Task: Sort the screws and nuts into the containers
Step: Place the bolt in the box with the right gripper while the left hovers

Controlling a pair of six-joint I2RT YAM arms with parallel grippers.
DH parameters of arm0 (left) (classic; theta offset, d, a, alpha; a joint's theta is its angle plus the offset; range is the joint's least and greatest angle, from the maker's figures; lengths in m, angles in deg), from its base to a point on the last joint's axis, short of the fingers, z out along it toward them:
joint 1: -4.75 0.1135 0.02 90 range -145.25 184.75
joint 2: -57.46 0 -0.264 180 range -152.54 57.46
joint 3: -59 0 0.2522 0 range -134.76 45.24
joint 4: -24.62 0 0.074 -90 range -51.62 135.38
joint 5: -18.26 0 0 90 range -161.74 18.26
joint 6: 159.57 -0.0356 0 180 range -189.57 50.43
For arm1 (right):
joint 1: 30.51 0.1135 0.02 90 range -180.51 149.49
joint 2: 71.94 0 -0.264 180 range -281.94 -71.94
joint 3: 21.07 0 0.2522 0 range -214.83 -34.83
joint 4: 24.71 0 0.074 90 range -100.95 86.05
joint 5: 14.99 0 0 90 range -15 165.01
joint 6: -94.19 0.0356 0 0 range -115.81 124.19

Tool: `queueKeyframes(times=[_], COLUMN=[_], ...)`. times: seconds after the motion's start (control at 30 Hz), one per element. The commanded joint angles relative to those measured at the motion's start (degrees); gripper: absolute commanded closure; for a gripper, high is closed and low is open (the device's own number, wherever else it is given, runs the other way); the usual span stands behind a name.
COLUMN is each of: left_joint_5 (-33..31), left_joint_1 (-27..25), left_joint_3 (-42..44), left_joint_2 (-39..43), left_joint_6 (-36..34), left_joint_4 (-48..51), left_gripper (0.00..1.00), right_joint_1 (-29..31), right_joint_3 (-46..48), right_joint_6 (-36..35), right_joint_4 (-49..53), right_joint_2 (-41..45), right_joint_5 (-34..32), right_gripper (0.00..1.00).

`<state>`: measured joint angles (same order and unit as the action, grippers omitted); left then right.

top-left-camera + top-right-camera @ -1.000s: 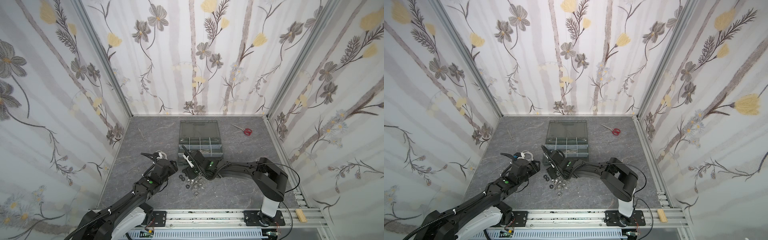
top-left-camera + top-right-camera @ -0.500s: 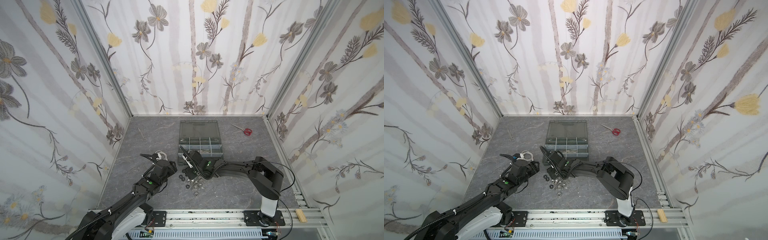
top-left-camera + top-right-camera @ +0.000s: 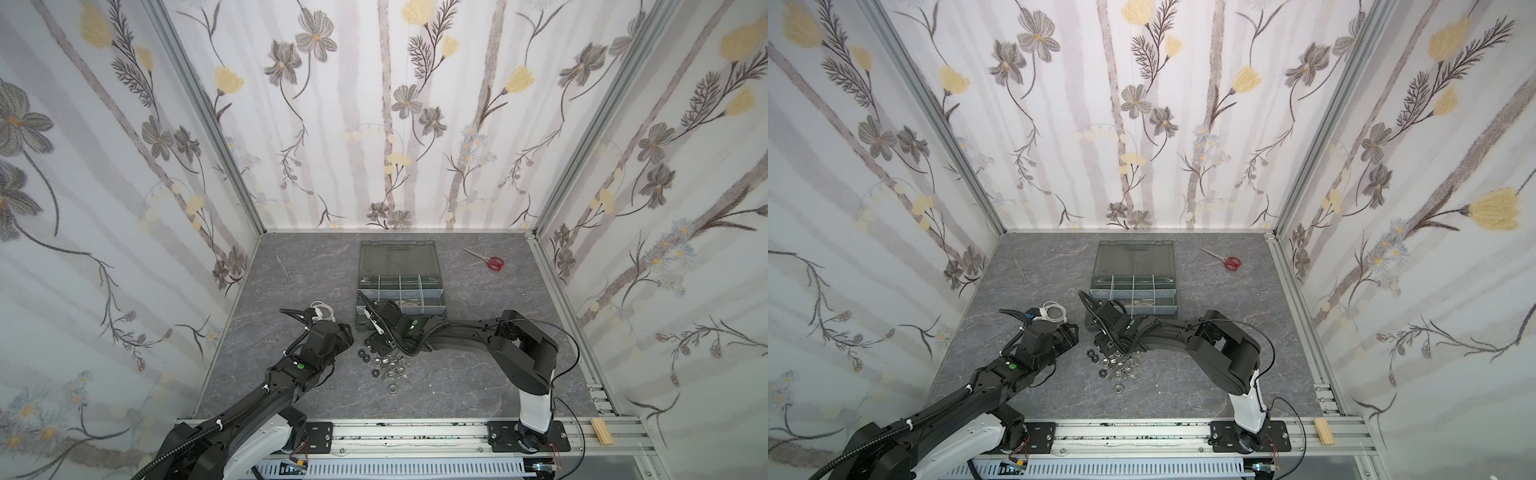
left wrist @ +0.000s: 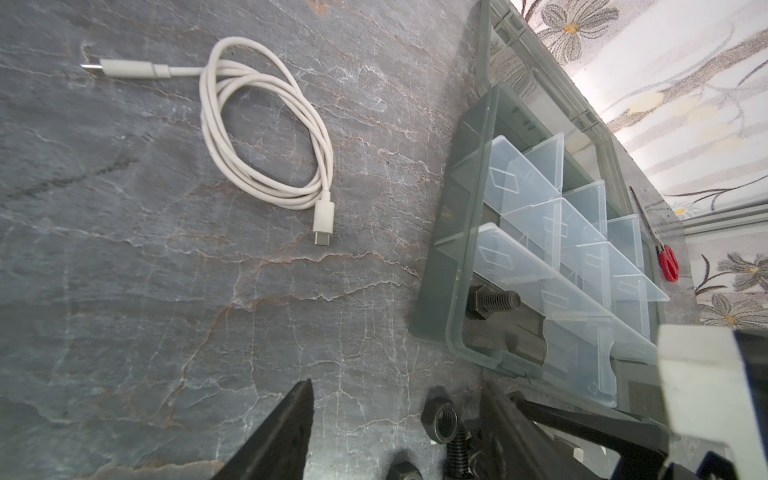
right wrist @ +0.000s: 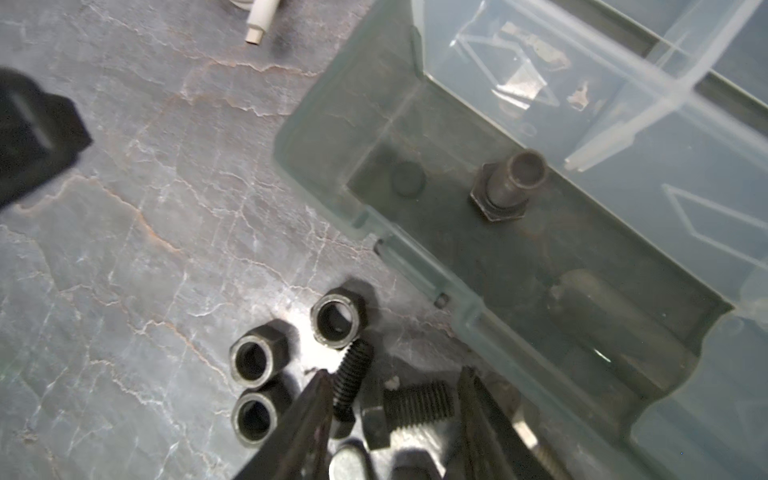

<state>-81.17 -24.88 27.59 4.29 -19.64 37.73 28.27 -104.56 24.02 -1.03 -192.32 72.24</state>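
Observation:
Several silver and black nuts [image 3: 388,363] lie in a loose pile in front of the open organizer case [image 3: 440,286], seen in both top views [image 3: 1117,368]. In the right wrist view my right gripper [image 5: 395,390] is down at the pile's far left end. Its jaws are apart around two black screws [image 5: 415,405], and one finger [image 5: 320,399] touches the thinner screw [image 5: 353,378]. Three black nuts [image 5: 334,318] lie just beyond the fingertips. One black screw [image 5: 505,187] sits in the case's nearest left container. My left gripper [image 3: 347,332] hovers open left of the pile, holding nothing.
A coiled white cable [image 4: 266,133] lies left of the case, behind my left gripper. Red-handled scissors [image 3: 492,262] lie at the back right, and small metal scissors [image 3: 286,270] at the back left. The case's lid [image 3: 399,255] lies flat behind the containers.
My right gripper's jaws have narrowed around the black screws, and the arm has shifted slightly left at the pile. The left arm has hardly moved.

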Motion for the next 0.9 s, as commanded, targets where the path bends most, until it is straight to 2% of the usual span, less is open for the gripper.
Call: queueKeyframes(times=[0.0,0.37,0.7,0.87], left_joint_5=[-0.7,-0.8,-0.4,-0.7], left_joint_1=[0.1,0.2,0.2,0.2], left_joint_3=[0.2,0.8,1.1,0.9], left_joint_2=[0.2,0.6,0.7,0.6], left_joint_6=[0.9,1.4,1.6,1.7], left_joint_4=[-1.0,-1.1,-1.1,-1.2], left_gripper=[0.34,0.34,0.34,0.34], right_joint_1=[-0.2,-0.1,-0.1,-0.1], right_joint_3=[0.0,1.6,2.1,2.1], right_joint_6=[-0.2,-0.8,-1.1,-0.7], right_joint_4=[-0.2,-0.7,-1.9,-1.6], right_joint_2=[-0.5,-0.4,-0.5,0.6], right_joint_5=[-1.1,0.0,0.6,1.3], right_gripper=[0.49,0.52,0.67,0.68])
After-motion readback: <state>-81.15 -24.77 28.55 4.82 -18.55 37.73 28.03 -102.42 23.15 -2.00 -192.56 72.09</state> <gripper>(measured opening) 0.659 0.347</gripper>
